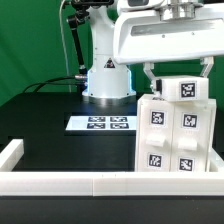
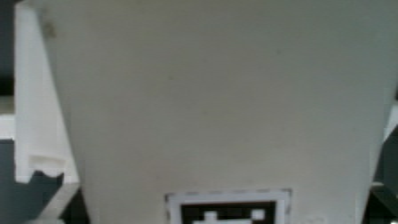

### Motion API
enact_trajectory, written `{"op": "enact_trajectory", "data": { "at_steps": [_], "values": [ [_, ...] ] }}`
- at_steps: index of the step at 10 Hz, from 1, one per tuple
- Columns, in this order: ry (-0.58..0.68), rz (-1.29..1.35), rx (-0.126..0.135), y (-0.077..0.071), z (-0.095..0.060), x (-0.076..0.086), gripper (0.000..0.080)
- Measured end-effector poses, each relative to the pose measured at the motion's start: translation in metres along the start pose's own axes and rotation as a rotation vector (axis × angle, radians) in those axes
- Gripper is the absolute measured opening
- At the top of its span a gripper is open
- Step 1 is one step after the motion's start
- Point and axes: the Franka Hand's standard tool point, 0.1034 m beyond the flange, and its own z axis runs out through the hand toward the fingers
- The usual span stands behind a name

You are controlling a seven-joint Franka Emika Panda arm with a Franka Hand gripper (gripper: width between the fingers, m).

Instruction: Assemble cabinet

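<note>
The white cabinet box (image 1: 170, 140) stands upright at the exterior view's right, with several square tags on its front. A white tagged top piece (image 1: 186, 89) sits on top of it. My gripper (image 1: 180, 76) hangs straight above, its light grey fingers (image 1: 150, 78) flanking that top piece on both sides, closed against it. In the wrist view a white cabinet panel (image 2: 214, 100) fills almost the whole picture, very close, with one tag (image 2: 228, 209) at its edge. My fingertips are hidden there.
The marker board (image 1: 101, 123) lies flat on the black table in front of the robot base (image 1: 107, 80). Long white border rails (image 1: 60, 183) run along the near edge and the exterior view's left side. A green backdrop stands behind.
</note>
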Motion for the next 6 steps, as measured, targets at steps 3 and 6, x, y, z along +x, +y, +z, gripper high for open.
{"op": "enact_trajectory", "data": {
  "at_steps": [3,6],
  "values": [
    [0.024,0.324,0.020,0.0017,0.0002,-0.0021,0.0558],
    [0.027,0.573,0.028,0.0031,0.0008,-0.0034,0.0558]
  ]
}}
